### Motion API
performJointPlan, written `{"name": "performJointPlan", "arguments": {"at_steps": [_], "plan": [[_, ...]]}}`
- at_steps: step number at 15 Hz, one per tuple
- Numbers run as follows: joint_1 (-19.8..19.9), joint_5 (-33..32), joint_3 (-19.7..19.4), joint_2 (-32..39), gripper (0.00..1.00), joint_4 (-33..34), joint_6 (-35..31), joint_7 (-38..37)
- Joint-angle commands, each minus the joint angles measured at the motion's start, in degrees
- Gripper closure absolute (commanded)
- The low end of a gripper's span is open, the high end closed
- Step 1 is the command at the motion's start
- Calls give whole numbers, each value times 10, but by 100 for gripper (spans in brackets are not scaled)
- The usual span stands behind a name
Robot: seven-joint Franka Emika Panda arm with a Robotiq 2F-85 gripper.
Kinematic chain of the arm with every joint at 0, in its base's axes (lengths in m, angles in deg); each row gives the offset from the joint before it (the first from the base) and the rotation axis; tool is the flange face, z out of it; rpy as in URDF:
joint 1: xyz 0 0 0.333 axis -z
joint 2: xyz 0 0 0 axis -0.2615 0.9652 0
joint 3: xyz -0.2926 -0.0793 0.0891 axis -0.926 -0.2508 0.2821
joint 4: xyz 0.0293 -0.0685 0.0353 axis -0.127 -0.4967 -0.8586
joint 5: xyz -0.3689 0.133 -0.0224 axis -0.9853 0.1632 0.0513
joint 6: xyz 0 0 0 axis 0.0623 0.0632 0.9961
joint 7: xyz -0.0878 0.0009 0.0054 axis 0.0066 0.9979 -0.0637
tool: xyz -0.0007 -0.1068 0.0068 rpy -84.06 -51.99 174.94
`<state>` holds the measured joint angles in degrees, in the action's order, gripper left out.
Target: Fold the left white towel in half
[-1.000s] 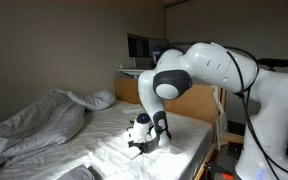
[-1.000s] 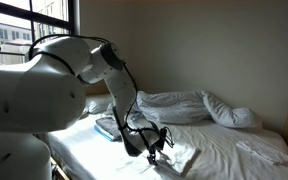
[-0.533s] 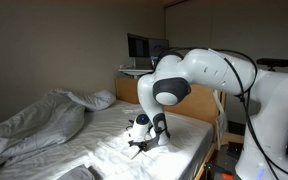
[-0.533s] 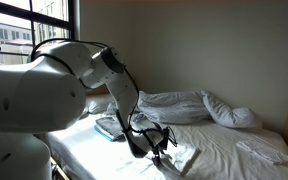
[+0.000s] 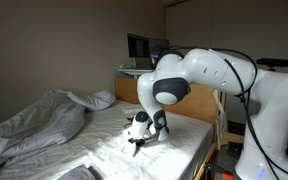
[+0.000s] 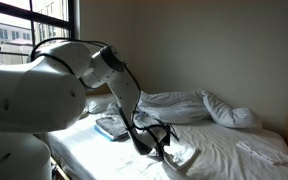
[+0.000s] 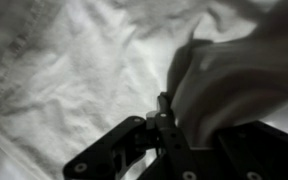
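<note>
The claw [image 5: 136,141] is low over the bed [image 5: 189,132], near its edge, at the end of the bent arm [image 5: 184,80]. In the wrist view its fingers [image 7: 163,108] are drawn close together, still closing on a raised fold of the towel [image 7: 234,75]. The rest of the towel [image 6: 187,158] lies flat and creased on the sheet beside the claw [image 6: 162,150]. The rumpled duvet [image 6: 174,105] is piled further up the bed, well apart from it.

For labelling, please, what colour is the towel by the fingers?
White towel, best in the wrist view.
</note>
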<state>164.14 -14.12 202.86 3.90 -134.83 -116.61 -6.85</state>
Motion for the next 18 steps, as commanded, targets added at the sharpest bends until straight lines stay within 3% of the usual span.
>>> {"name": "performJointPlan", "arguments": {"at_steps": [1, 5, 6, 8, 14, 17, 18], "plan": [[-4, -60, -15, 24, 95, -18, -1, -13], [0, -73, 5, 27, 91, -50, 0, 61], [-14, -117, -7, 21, 92, -55, 0, 23], [-21, -164, -6, 26, 91, -84, 0, 21], [7, -259, 44, 97, 90, -143, 103, 50], [30, -274, 77, 125, 91, -162, 149, 71], [-1, -248, 56, 117, 91, -186, 131, 80]]}}
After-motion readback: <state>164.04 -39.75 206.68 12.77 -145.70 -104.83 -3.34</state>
